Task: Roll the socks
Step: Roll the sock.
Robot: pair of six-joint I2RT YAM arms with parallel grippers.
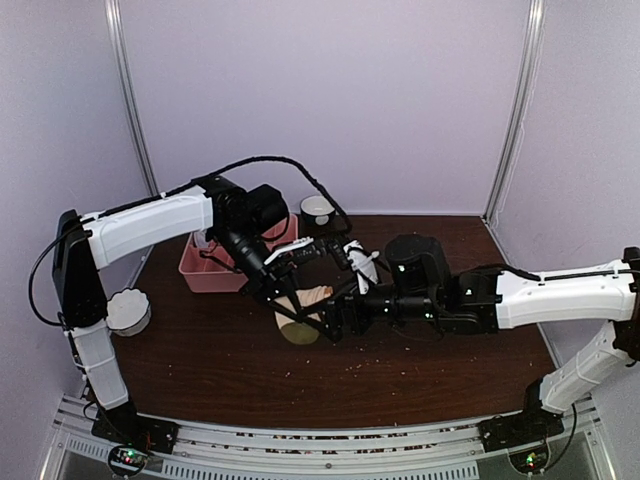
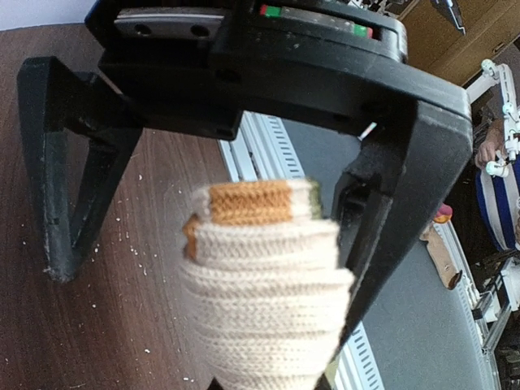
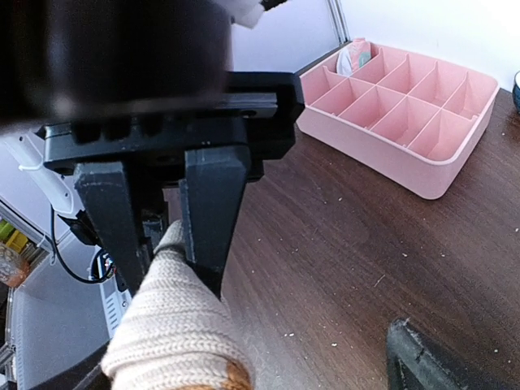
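The tan sock point(image 2: 260, 284) is loosely bunched, not rolled up. Rolling looks incomplete on this one, and stowing appears to be left. A pink-and-teal bundle point(image 3: 355, 55), probably the other sock, sits in a corner compartment of the pink tray point(image 3: 443, 175). The left gripper point(image 3: 166, 252) pinches the sock's end, near and right of the tray. The right gripper point(image 2: 203, 305) stands spread wide, straddling the sock.

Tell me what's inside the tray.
One pink-and-teal sock sits in a far corner compartment of the tray. The other compartments look empty where visible, though the dividers hide parts of their floors.
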